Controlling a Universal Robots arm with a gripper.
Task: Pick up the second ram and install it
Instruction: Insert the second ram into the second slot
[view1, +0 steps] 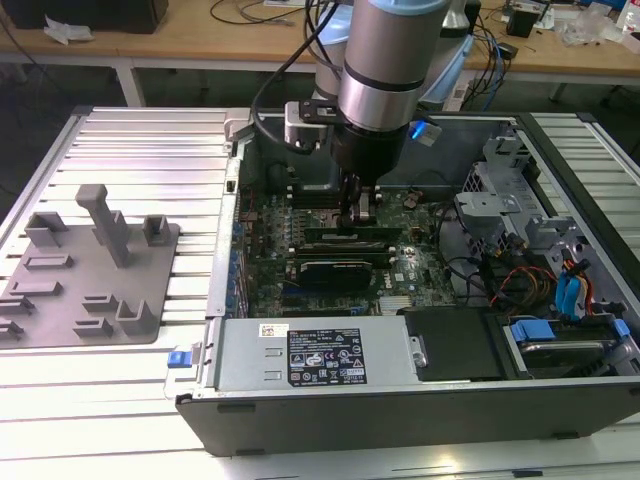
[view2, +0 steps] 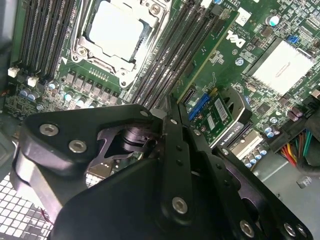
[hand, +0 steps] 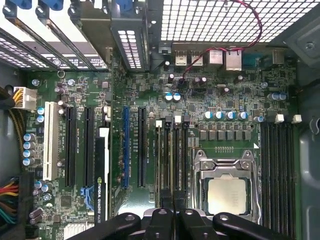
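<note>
while jaws inside case (view1: 400, 405), slatted table (view1: 140, 150), workbench (view1: 180, 45) behind

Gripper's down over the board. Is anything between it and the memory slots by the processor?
A green memory module is. The gripper hangs right over the memory slots beside the processor; no cable or card crosses them. Whether it holds the second ram I cannot tell.
</note>
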